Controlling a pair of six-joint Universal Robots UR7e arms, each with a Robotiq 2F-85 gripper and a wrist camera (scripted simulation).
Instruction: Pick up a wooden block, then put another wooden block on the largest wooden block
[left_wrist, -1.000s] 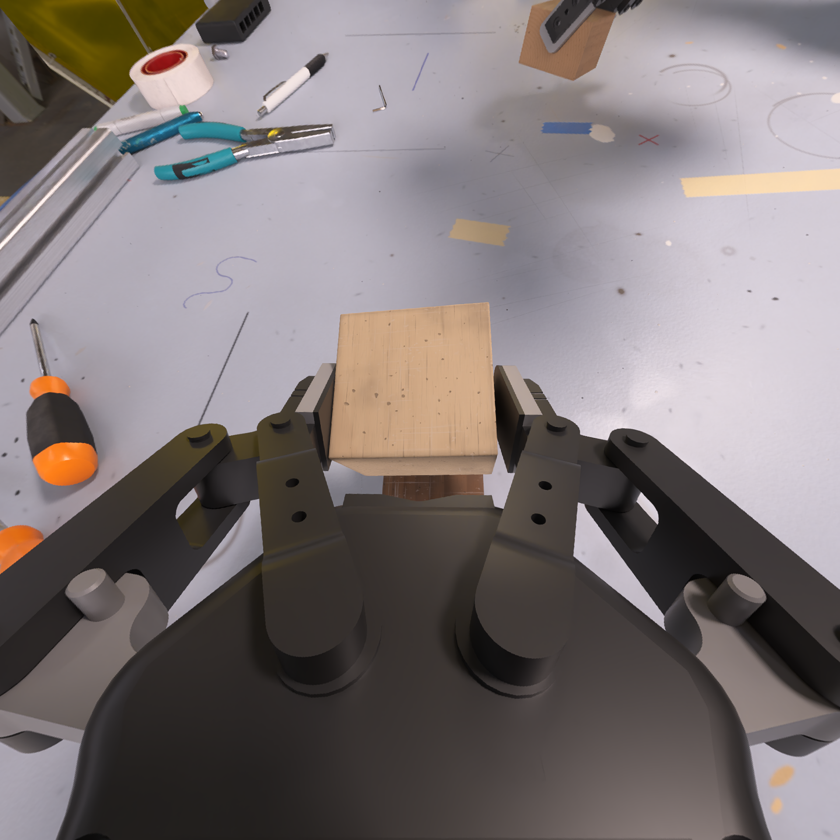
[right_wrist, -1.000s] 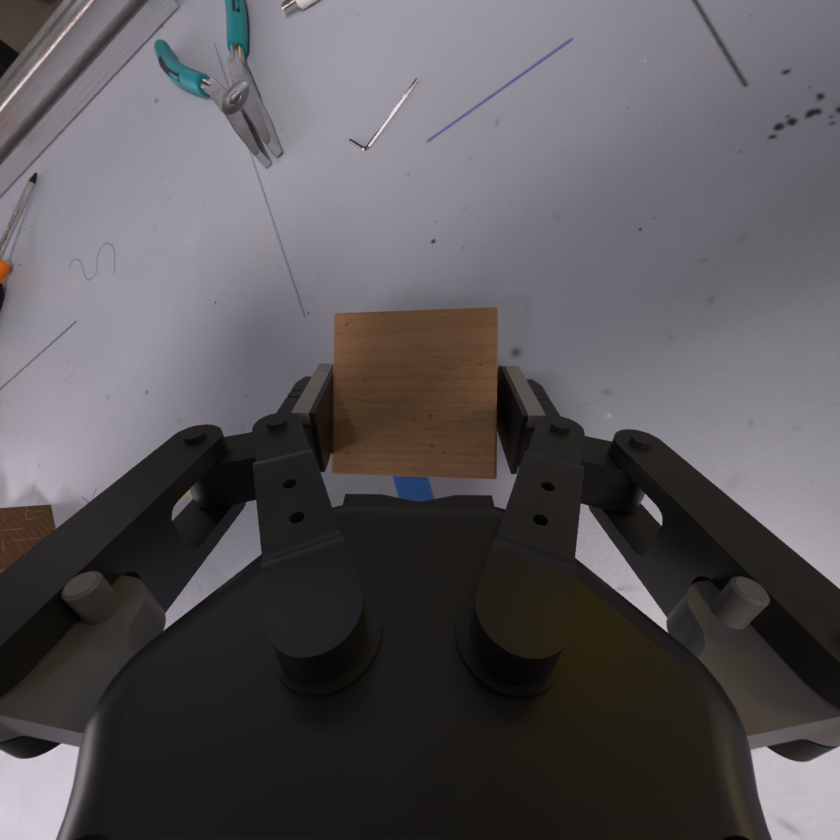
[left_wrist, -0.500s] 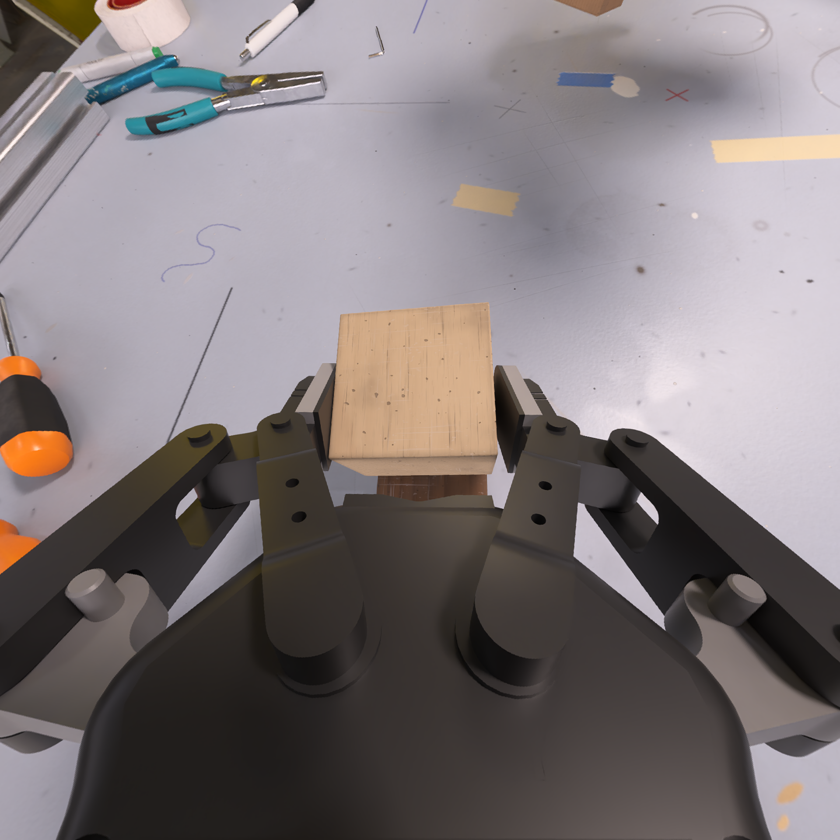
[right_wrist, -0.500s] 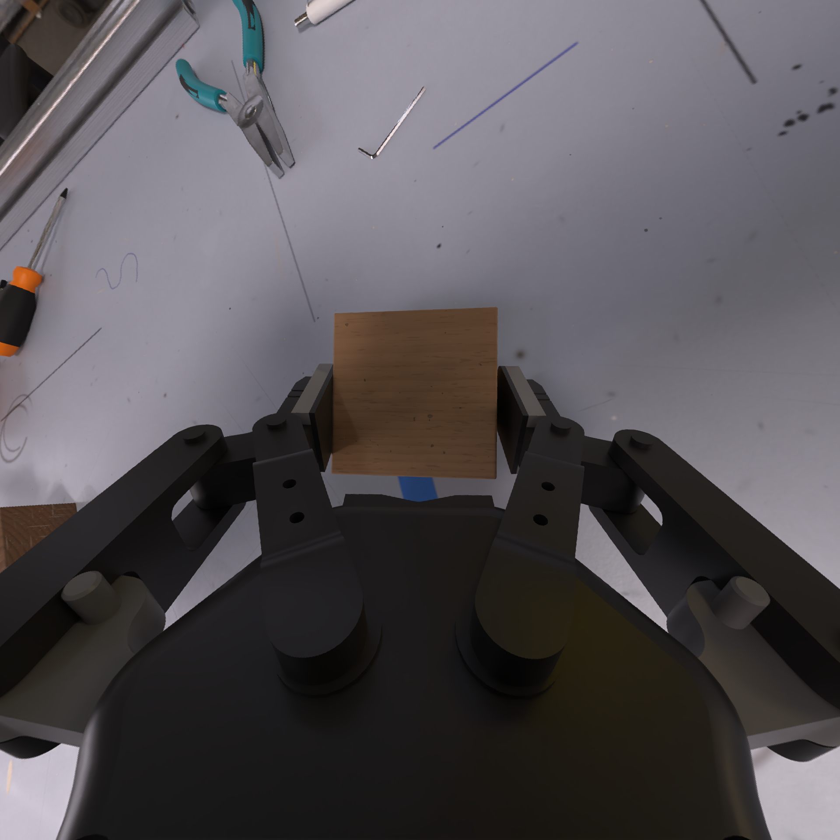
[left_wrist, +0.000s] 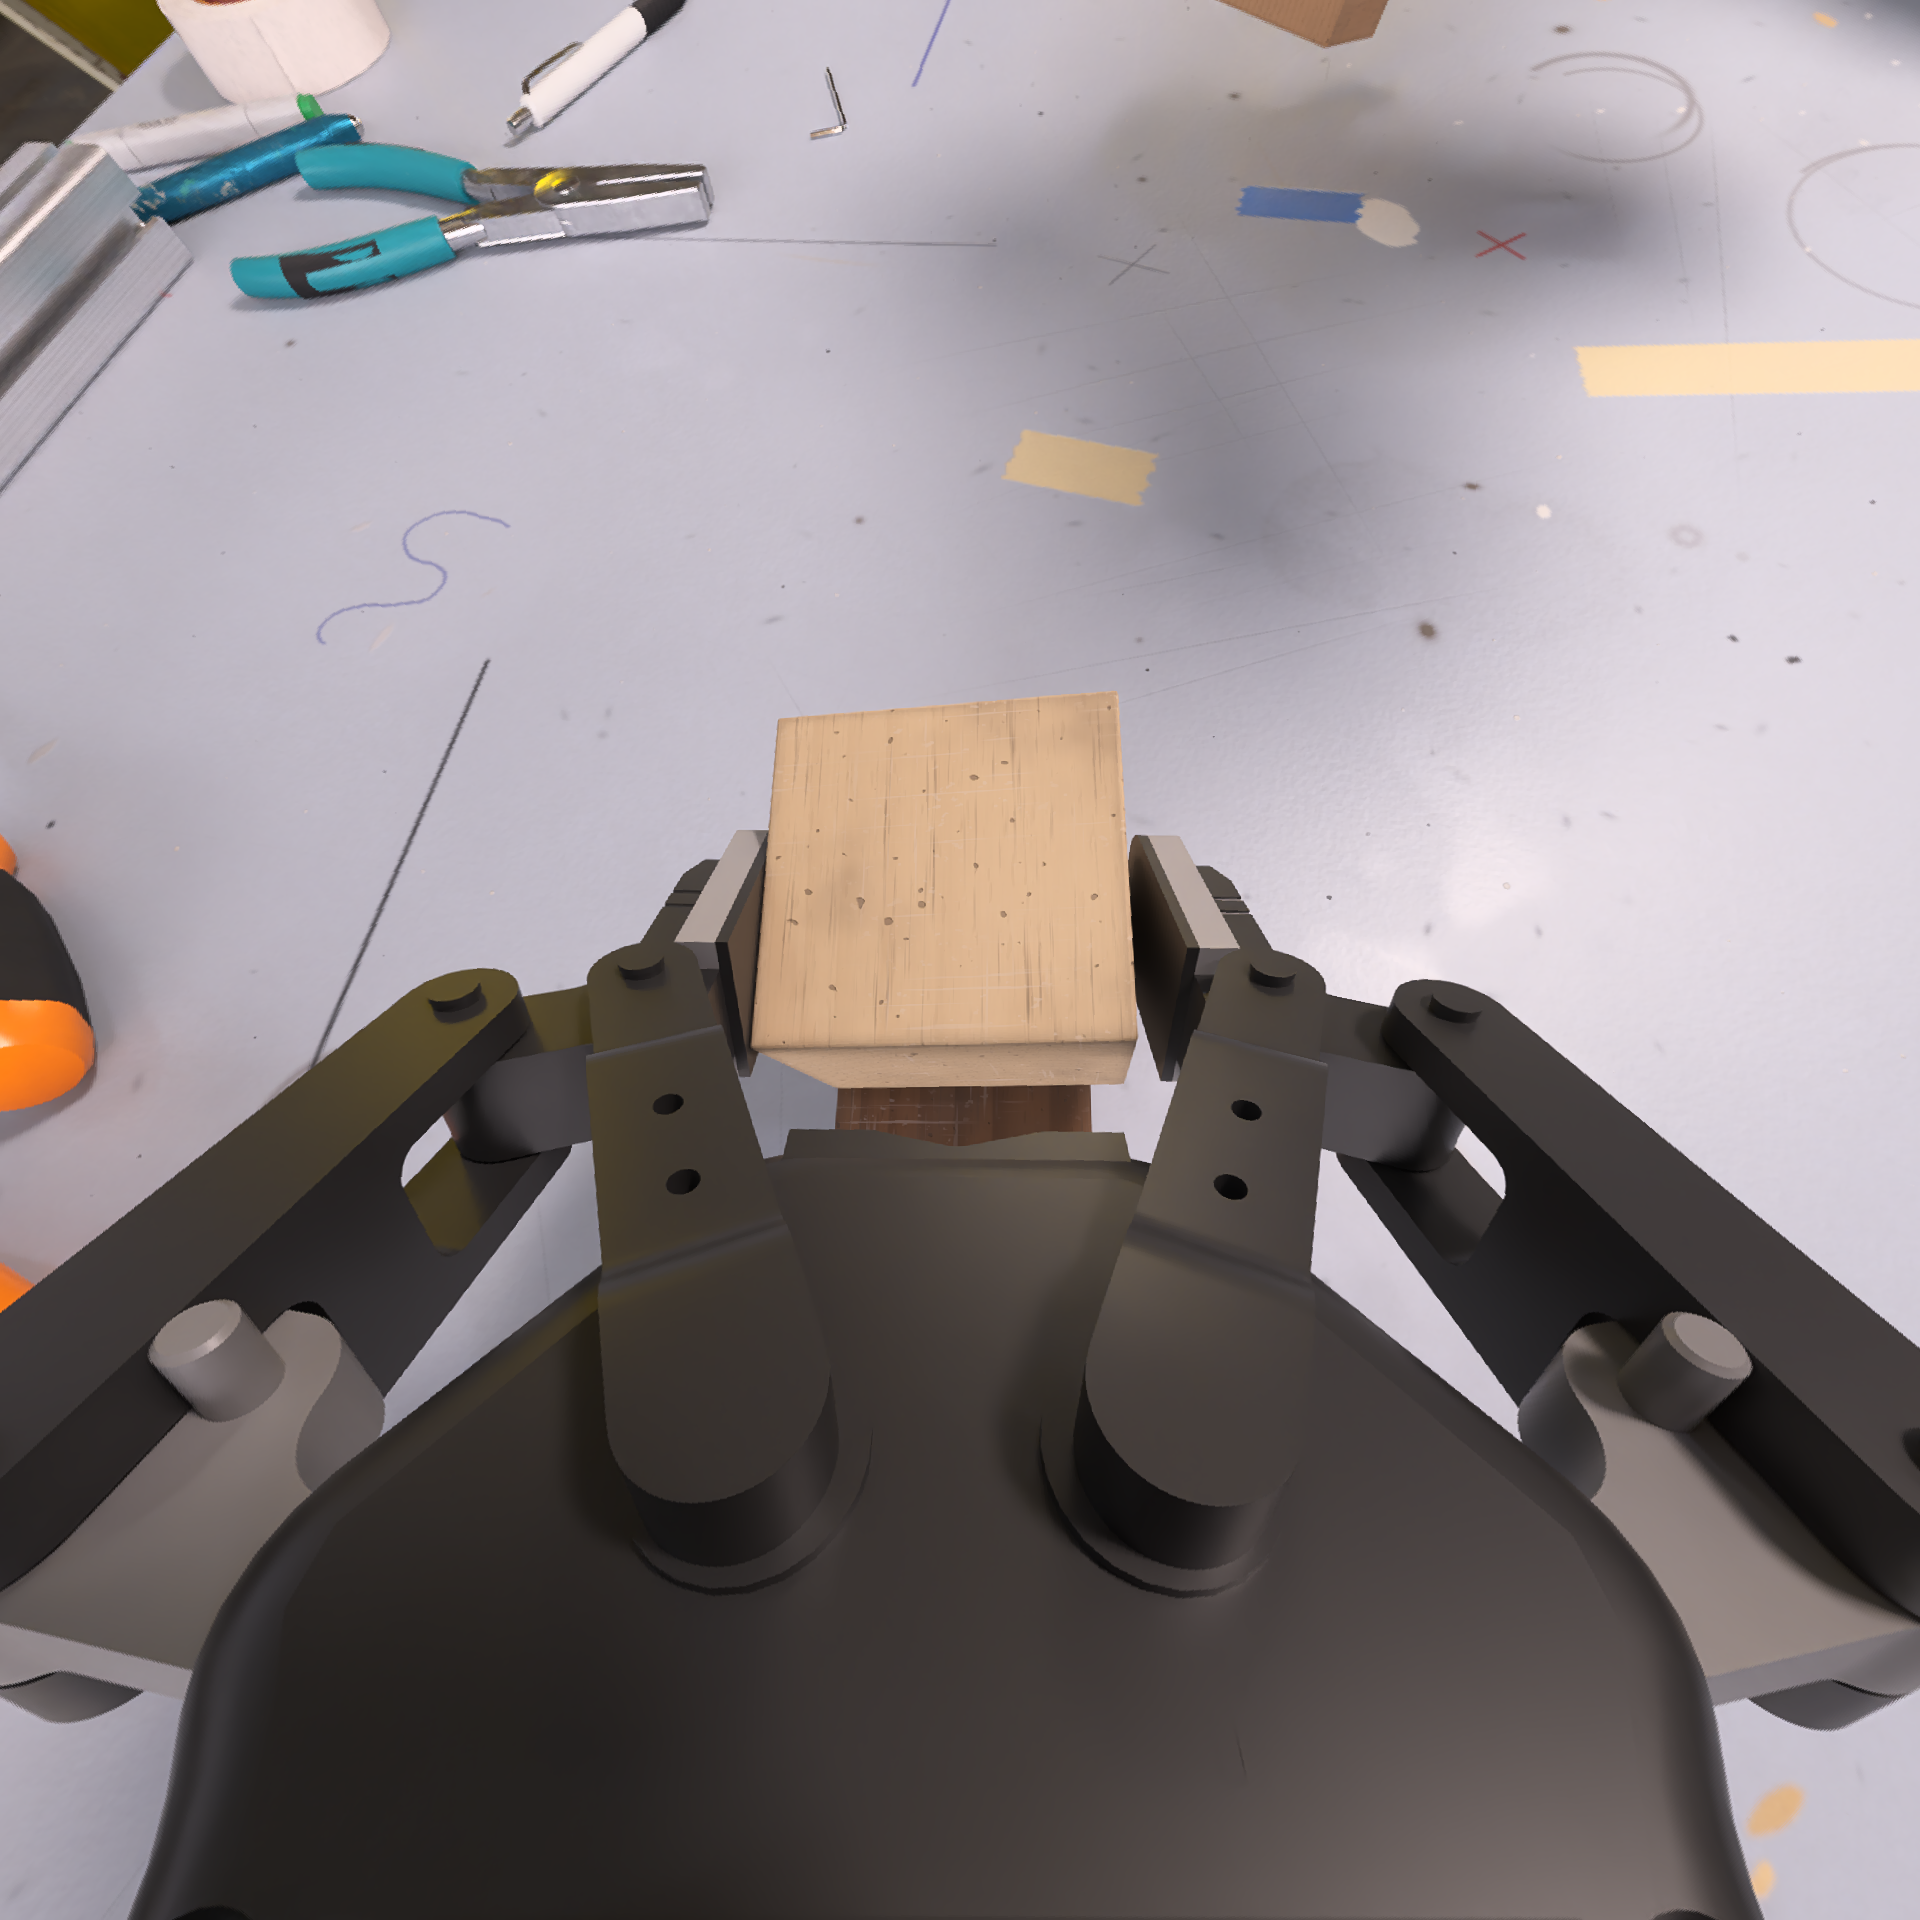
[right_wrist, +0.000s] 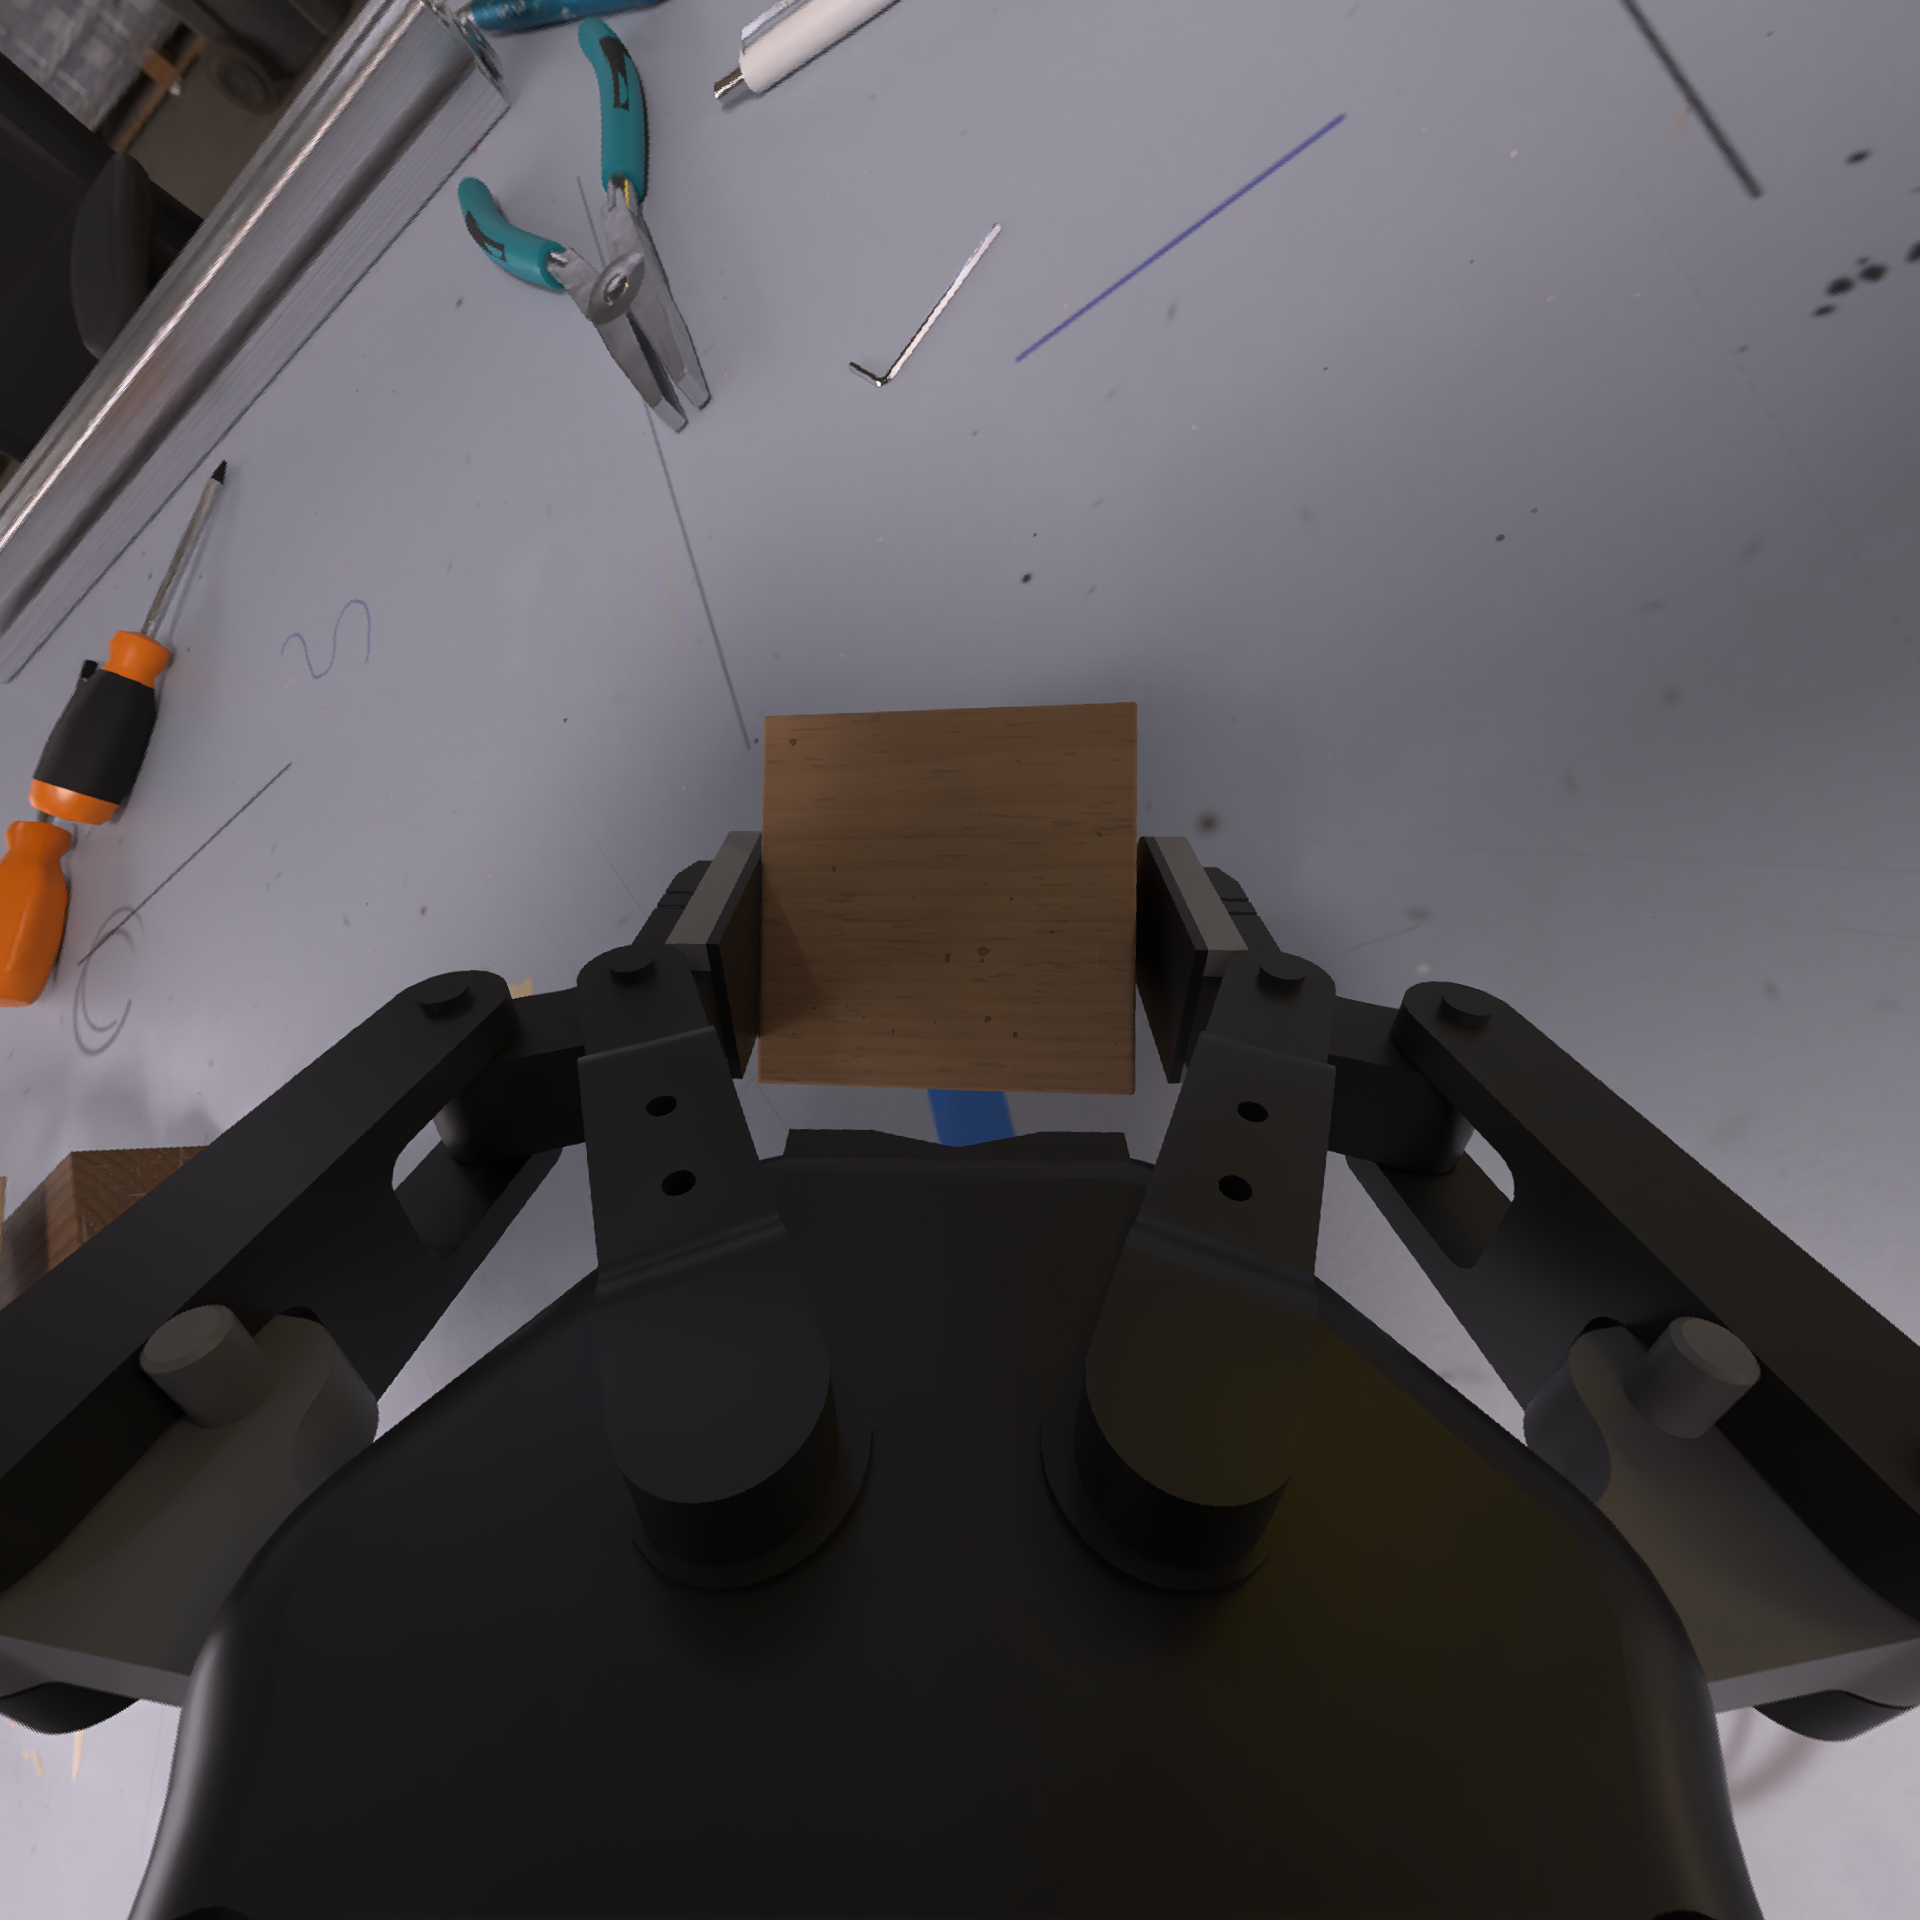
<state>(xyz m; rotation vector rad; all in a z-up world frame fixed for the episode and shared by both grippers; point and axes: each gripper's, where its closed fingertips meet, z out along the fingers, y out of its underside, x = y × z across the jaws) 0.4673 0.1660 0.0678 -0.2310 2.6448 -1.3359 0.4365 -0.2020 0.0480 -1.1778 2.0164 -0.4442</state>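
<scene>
Pale wooden block (left_wrist: 943, 883): clamped between left gripper (left_wrist: 945, 935) pads, above a dark block (left_wrist: 961, 1112) showing at its near edge. Brown wooden block (right_wrist: 948, 899): clamped in right gripper (right_wrist: 948, 935), held over grey table (right_wrist: 1351, 623); open room ahead. Only right wrist view shows whole screwdriver (right_wrist: 114, 686); pliers (left_wrist: 468, 213) lie far-left. Markings illegible.
</scene>
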